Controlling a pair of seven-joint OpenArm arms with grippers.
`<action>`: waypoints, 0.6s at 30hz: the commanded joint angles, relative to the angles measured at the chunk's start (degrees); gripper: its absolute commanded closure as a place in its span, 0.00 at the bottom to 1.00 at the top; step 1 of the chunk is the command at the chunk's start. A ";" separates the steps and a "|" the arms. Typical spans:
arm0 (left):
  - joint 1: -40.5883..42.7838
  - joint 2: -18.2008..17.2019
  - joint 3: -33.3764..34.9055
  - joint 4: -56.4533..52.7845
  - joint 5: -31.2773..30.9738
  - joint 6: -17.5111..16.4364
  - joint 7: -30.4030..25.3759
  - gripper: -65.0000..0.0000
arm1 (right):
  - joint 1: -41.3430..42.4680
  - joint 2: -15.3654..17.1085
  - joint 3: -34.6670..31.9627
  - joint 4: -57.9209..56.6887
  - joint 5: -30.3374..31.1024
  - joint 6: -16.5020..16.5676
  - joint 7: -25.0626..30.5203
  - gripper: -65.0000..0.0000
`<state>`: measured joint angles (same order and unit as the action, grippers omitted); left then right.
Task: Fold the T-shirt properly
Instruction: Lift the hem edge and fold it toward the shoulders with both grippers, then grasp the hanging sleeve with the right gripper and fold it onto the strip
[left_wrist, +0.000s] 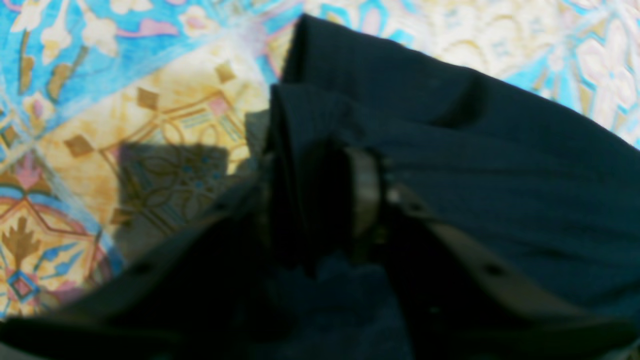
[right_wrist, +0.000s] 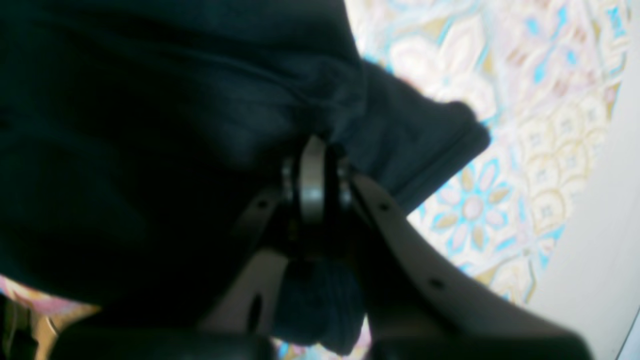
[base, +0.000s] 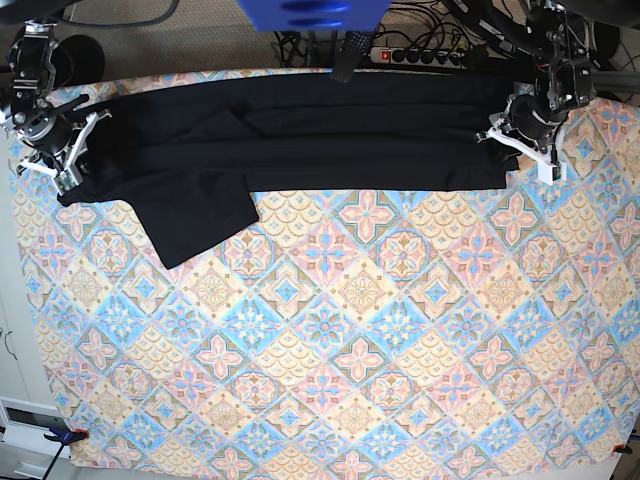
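The black T-shirt lies as a long band along the far edge of the table, one sleeve sticking out toward the front left. At the band's right end, my left gripper is at the shirt's edge. In the left wrist view its jaws stand apart, with a fold of the T-shirt still between them. My right gripper is at the band's left end. The right wrist view shows it shut on the T-shirt, cloth bunched behind the pads.
A patterned tablecloth in blue, pink and yellow covers the whole table. Behind the far edge lie a power strip and cables, and a blue object hangs at the top. A clamp sits at the front left corner.
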<state>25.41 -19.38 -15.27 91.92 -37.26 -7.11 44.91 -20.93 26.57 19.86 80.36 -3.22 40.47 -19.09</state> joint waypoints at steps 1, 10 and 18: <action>-0.05 -0.80 -0.51 0.70 -0.24 -0.05 -0.82 0.63 | 0.40 1.43 0.85 0.92 0.54 -0.47 1.20 0.92; -0.40 -0.71 -0.78 0.87 -0.85 -0.05 2.79 0.59 | 0.58 1.43 2.34 4.35 0.54 -0.47 1.11 0.61; -0.22 2.19 -10.89 2.45 -8.15 -0.05 2.79 0.59 | 0.66 -1.56 11.31 11.20 0.81 -0.47 1.11 0.57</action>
<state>25.39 -16.64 -25.71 93.49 -44.47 -6.72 48.18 -20.49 24.34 31.31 90.39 -3.11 39.40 -19.22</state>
